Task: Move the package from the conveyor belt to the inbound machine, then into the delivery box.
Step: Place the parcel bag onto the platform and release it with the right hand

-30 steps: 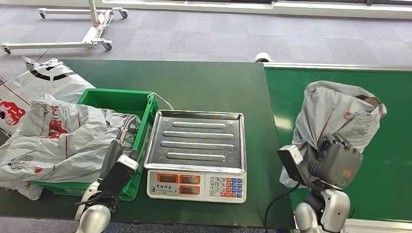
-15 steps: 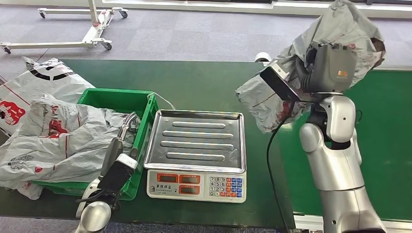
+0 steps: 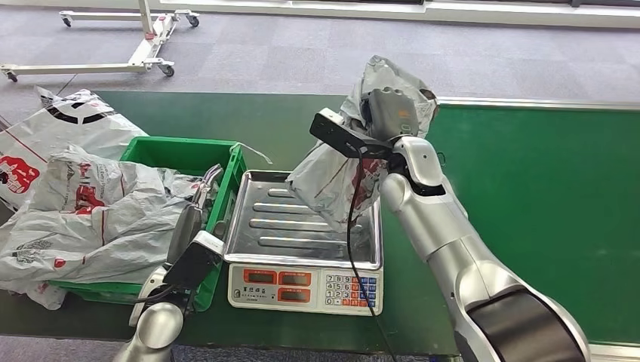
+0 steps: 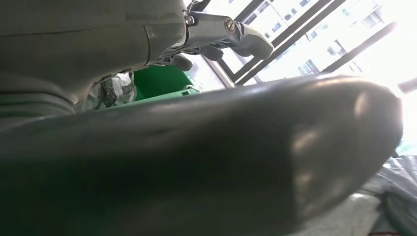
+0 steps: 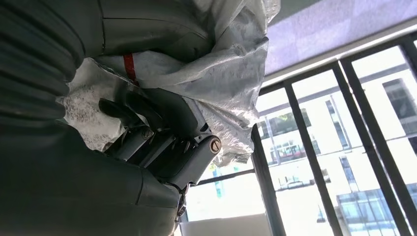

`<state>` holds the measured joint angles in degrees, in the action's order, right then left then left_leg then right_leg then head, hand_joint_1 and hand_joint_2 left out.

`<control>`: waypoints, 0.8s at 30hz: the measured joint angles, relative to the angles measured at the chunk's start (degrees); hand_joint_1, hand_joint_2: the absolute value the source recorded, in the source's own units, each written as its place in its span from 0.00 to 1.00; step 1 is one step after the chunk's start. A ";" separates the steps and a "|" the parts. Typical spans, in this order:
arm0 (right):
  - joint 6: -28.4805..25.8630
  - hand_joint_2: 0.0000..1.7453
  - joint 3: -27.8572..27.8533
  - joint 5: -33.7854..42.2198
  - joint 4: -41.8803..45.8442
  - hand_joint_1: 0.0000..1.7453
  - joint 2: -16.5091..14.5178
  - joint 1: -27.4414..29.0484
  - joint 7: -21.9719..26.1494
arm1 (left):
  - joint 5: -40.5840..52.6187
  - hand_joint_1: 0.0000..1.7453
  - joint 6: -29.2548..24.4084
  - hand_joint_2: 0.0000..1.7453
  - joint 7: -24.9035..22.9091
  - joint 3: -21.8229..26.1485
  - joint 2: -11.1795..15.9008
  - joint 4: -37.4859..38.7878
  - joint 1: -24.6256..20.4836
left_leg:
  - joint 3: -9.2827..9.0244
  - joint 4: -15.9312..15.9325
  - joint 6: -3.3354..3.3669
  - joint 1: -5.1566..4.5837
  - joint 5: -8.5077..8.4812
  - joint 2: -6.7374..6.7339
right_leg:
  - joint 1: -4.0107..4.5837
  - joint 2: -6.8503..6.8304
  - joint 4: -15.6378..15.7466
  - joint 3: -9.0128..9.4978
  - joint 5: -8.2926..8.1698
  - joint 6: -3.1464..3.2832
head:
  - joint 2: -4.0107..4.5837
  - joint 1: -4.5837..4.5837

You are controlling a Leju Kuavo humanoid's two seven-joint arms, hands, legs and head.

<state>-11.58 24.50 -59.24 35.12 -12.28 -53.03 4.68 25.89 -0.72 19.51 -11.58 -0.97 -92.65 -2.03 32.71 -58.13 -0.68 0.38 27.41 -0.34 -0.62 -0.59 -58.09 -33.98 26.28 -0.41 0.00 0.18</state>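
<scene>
My right hand [image 3: 389,113] grips the top of a crumpled grey plastic package [image 3: 332,177] with red print. The package hangs over the far right part of the steel tray [image 3: 294,226] of the weighing scale, its low end close to the tray; I cannot tell whether it touches. In the right wrist view the dark fingers [image 5: 147,128] dig into the grey plastic of the package [image 5: 231,73]. My left hand [image 3: 189,234] stands low beside the front right corner of the green crate [image 3: 185,154], fingers apart and holding nothing. The green conveyor belt [image 3: 543,196] lies to the right.
The green crate holds several grey bags [image 3: 98,219]. More bags [image 3: 68,128] lie on the dark green table [image 3: 302,128] to its left. The scale's keypad and displays [image 3: 306,285] face me. A black cable [image 3: 349,234] hangs from my right wrist. A white wheeled frame [image 3: 143,53] stands on the carpet.
My right arm lifted the package off the conveyor belt and swung it left, bringing it down over the scale's tray. My left hand rose slightly beside the crate.
</scene>
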 joint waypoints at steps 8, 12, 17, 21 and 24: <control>1.57 1.00 0.55 1.91 -3.41 1.00 -2.26 0.12 1.80 | 0.52 0.00 -0.07 0.00 0.22 -0.58 0.29 -0.01 -0.07 | 0.02 -0.01 0.00 -0.01 0.00 -0.03 | -0.01 0.04 0.01 -0.02 -0.01 0.01 | 0.00 0.00; 2.63 1.00 1.80 3.84 -4.00 1.00 -5.00 1.11 3.04 | 1.08 0.00 -0.06 0.00 0.38 -1.72 0.32 -0.16 -0.58 | 0.02 0.00 -0.01 -0.01 0.00 -0.06 | 0.06 0.08 0.01 -0.08 -0.01 0.02 | 0.00 0.01; 4.34 1.00 5.16 9.12 -3.50 1.00 -7.36 2.19 1.62 | 1.19 0.00 -0.02 0.00 -0.04 -2.39 0.29 -0.10 -2.42 | 0.04 0.01 -0.04 0.02 -0.02 -0.07 | 0.13 0.08 0.00 -0.10 -0.01 0.06 | 0.00 0.01; 4.46 1.00 6.70 9.94 -3.18 1.00 -8.03 2.33 1.32 | 1.19 0.00 -0.01 0.00 -0.17 -2.44 0.27 -0.09 -3.05 | 0.04 0.00 -0.04 0.02 -0.02 -0.07 | 0.11 0.08 0.00 -0.10 -0.03 0.09 | 0.00 -0.01; 4.48 1.00 7.30 10.06 -3.19 1.00 -8.22 2.33 1.31 | 1.19 0.00 -0.01 0.00 -0.17 -2.46 0.27 -0.01 -3.15 | 0.04 0.00 -0.04 0.02 -0.02 -0.07 | 0.09 0.08 0.00 -0.10 -0.04 0.09 | 0.00 -0.01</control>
<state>-7.10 31.80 -49.17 31.93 -20.51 -50.70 5.99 27.08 -0.72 19.34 -14.05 -0.70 -92.66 -5.18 32.75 -58.13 -0.71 0.41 27.39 -0.41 -0.53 -0.51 -58.09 -34.08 26.24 -0.32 0.00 0.17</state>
